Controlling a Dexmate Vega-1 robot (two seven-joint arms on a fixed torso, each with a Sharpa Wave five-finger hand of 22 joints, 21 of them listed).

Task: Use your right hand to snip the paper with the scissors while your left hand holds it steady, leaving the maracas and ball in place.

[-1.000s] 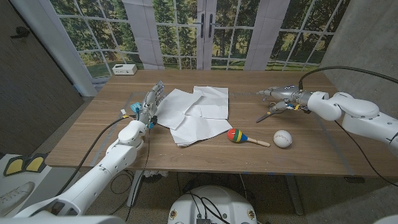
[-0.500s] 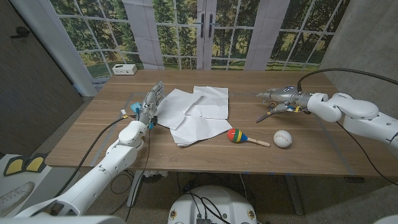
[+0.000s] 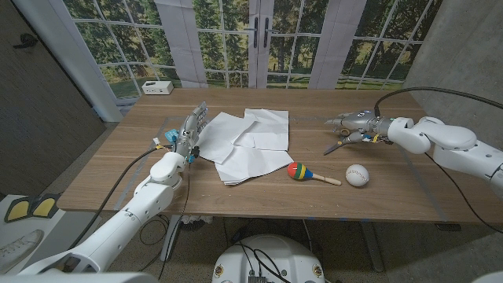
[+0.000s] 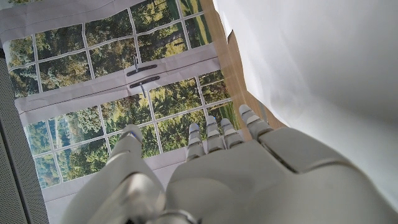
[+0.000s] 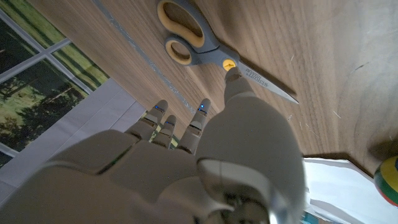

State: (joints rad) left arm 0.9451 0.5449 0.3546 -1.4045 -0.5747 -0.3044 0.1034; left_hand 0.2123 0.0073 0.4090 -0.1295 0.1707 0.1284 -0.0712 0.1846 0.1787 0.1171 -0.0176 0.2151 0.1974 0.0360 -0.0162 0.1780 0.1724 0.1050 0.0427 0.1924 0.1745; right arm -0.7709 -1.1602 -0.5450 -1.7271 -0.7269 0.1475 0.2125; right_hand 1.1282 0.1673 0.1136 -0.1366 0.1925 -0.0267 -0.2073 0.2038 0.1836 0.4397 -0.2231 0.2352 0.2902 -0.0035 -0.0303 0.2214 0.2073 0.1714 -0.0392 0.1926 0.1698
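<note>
Near the desk's (image 3: 118, 192) right edge, the scissors (image 3: 339, 142) lie ungrasped beneath the released right robot hand (image 3: 351, 123); the left robot hand (image 3: 187, 134), fingers apart, waits beside the uncut paper (image 3: 250, 141).

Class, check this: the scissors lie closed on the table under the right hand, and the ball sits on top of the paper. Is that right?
Not quite. The ball sits on bare table, apart from the paper, as the head view shows. The rest holds: the scissors lie closed on the table under the right hand.
</note>
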